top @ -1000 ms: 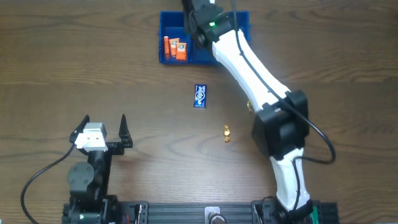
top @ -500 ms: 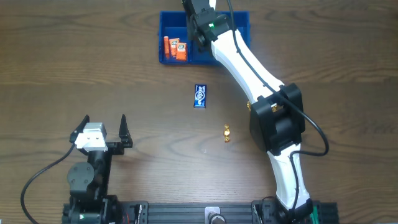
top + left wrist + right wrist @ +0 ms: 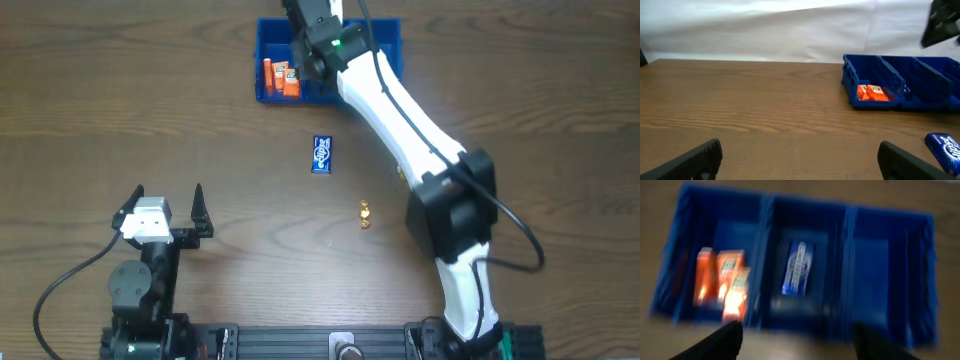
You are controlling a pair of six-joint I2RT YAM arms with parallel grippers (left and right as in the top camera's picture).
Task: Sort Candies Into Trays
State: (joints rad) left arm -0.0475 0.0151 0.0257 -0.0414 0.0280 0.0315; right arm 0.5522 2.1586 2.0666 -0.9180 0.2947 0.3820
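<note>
Candies: where do they lie against your claws?

— On my wooden table (image 3: 120, 110) the right arm (image 3: 400, 105) stretches from its base up to the blue tray (image 3: 390, 45). The right gripper (image 3: 796, 330) hangs over the tray, fingers spread wide with nothing between them. A blue candy bar (image 3: 799, 267) lies in the middle compartment, below the gap between the fingers and untouched. My left gripper (image 3: 167, 205) sits near its own base, well apart from the tray, and it is spread and empty too.

What is in the tray, compartment by compartment?

— I see three compartments side by side. The end one, at the left in my overhead view, holds the orange candies (image 3: 282, 78). There are three packets, as far as I can tell, lying close together. The middle one holds that single blue bar.

And on the table?

— A second blue candy bar (image 3: 321, 154) lies on the wood just in front of the tray, on the side towards the arm bases. Nearer the bases, beside the right arm, a small gold-wrapped candy (image 3: 365, 214) lies alone. Neither touches a gripper.
</note>
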